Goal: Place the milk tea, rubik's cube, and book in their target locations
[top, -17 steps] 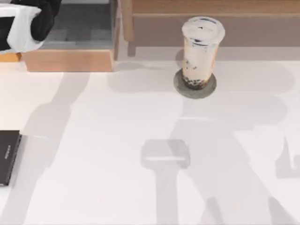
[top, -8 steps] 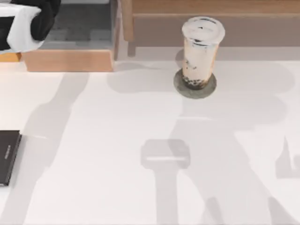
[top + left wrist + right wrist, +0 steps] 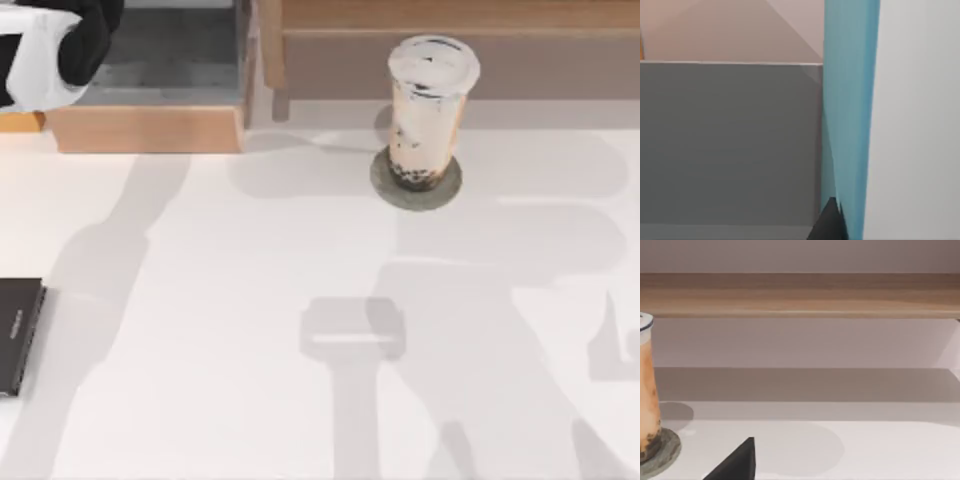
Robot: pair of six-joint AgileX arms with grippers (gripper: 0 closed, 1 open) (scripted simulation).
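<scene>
Up at the far left, the left hand [image 3: 827, 225] grips the book [image 3: 847, 115]; milk tea [image 3: 430, 110] stands on its coaster [image 3: 385, 185].

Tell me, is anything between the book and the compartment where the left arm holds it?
Nothing visible. In the left wrist view the book hangs upright beside the grey compartment wall, with no object between them.

Rendered tabletop: bare white table [image 3: 250, 300], wooden shelf [image 3: 450, 15]

No text can be read. The black slab [image 3: 18, 336] at the table's left edge carries a small pale marking, too small to make out.
</scene>
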